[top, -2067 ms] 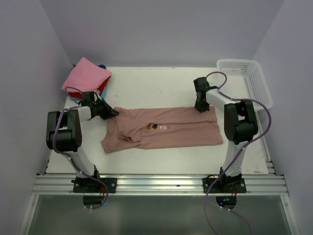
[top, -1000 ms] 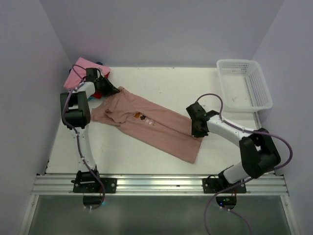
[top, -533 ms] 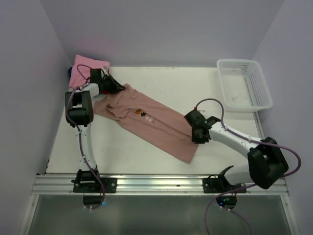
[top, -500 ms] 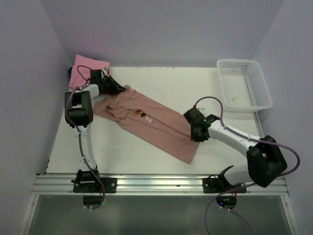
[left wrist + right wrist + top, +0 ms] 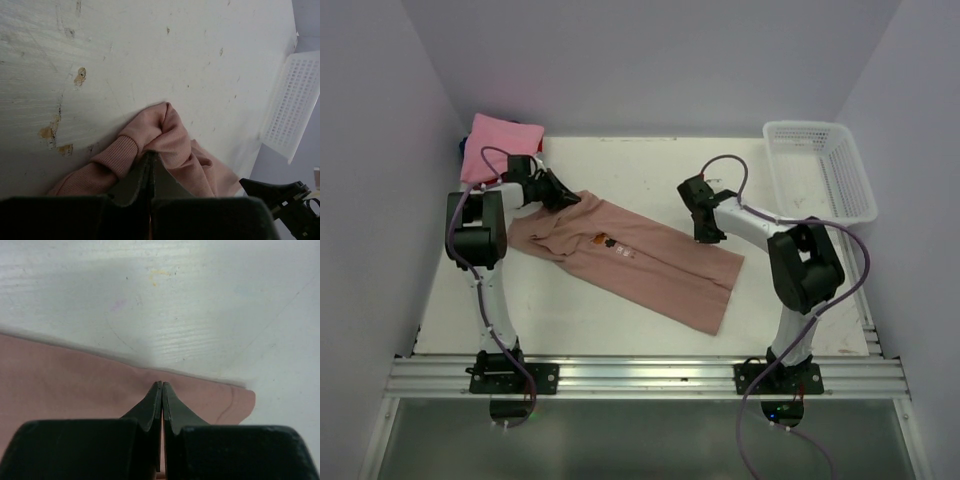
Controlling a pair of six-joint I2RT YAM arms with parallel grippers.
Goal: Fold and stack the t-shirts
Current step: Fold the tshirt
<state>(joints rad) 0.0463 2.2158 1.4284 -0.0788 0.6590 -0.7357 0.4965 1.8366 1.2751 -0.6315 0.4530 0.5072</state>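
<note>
Nearest the arm bases, at the lower middle of the top view, the bottom corner of the dusty-pink shirt (image 5: 630, 262) lies slack on the worktop (image 5: 650, 170). From there the shirt runs diagonally up toward the upper left, mostly flat. Its small print (image 5: 610, 242) faces up, and there is some bunching toward the collar end.

Midway up on the right, the right end effector (image 5: 706, 232) sits at the shirt's far hem edge. In its wrist view the fingers (image 5: 150, 407) are pressed together with their tips just above that edge, and the cloth lies flat beneath them. On the left, the left end effector (image 5: 563, 197) is closed on a gathered fold of ribbed cloth at the shirt's upper-left end, which shows as a crumpled knot ahead of its fingers (image 5: 135, 185).

The step in hand looks like spreading the shirt flat before folding. To do it well, once the right fingers hold the edge, the two arms should draw gently apart along the shirt's length, so the bunched collar end smooths out without the thin pinches slipping. They should also swing the shirt square to the worktop's front edge and lower both ends together. The loose near corner may need straightening afterwards.

Farther back, the stack of folded shirts (image 5: 498, 146) waits in the upper left corner, just behind the left end effector. The white basket (image 5: 820, 170) stands at the upper right, well apart from the shirt.
</note>
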